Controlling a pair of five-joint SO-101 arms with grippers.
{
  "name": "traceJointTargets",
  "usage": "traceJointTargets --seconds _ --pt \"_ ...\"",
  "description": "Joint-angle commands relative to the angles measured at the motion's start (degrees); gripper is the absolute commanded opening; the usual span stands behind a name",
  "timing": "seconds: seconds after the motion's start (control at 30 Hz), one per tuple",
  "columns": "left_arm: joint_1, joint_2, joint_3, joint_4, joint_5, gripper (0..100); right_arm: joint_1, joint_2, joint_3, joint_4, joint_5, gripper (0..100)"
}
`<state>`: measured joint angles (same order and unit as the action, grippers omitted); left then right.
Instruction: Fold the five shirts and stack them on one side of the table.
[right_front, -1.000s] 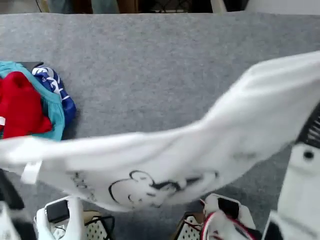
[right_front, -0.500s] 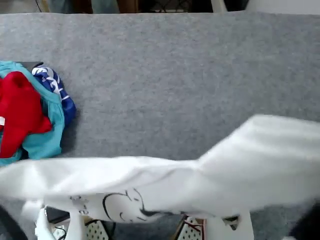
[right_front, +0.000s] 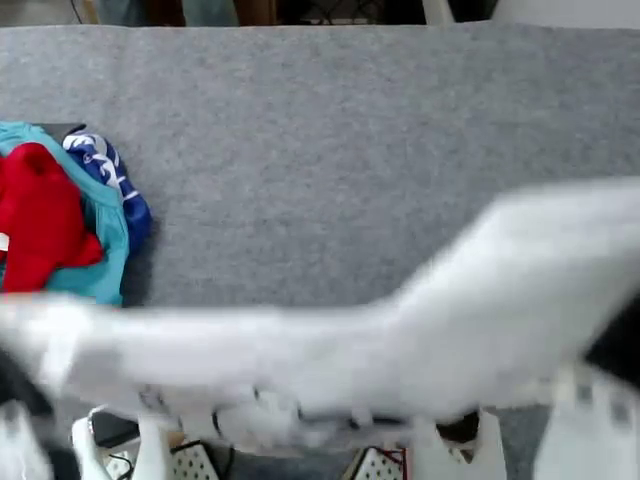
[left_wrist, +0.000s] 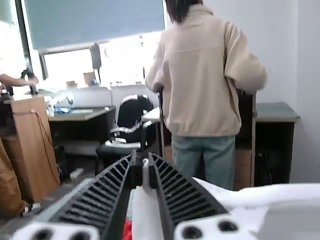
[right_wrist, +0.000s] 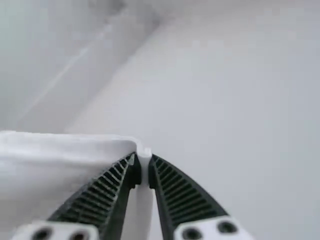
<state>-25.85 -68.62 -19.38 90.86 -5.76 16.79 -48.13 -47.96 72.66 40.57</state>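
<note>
White shirt (right_front: 450, 320), pinched at each end by the left gripper (left_wrist: 143, 161) and right gripper (right_wrist: 143, 160), has swung down, blurred, across the grey table's (right_front: 320, 140) 6 o'clock edge. Likely being flicked flat for folding. A red shirt (right_front: 40, 215), teal shirt (right_front: 105, 245) and blue shirt (right_front: 112, 178) lie heaped at 9 o'clock.

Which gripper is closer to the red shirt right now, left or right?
Left. The left gripper pinches an end of the white shirt near the red shirt; the right gripper holds the other end, far across the table.
</note>
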Motion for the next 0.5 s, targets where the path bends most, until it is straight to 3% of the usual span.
traceJointTargets --seconds 0.0,0.17,0.33,0.47 --pt "1.54 5.89 19.47 -11.96 1.14 3 -0.53 0.57 14.02 -2.02 0.09 1.4" --pt "9.71 12.22 43.03 -37.45 0.88 3 -0.70 0.75 35.56 -12.40 0.00 1.4" --pt "15.60 21.10 53.32 -63.56 0.88 3 -2.55 4.44 56.31 -31.21 0.00 1.4" --pt "16.92 30.15 50.77 -70.33 0.88 3 -2.29 11.12 60.09 -40.00 -0.97 1.4"
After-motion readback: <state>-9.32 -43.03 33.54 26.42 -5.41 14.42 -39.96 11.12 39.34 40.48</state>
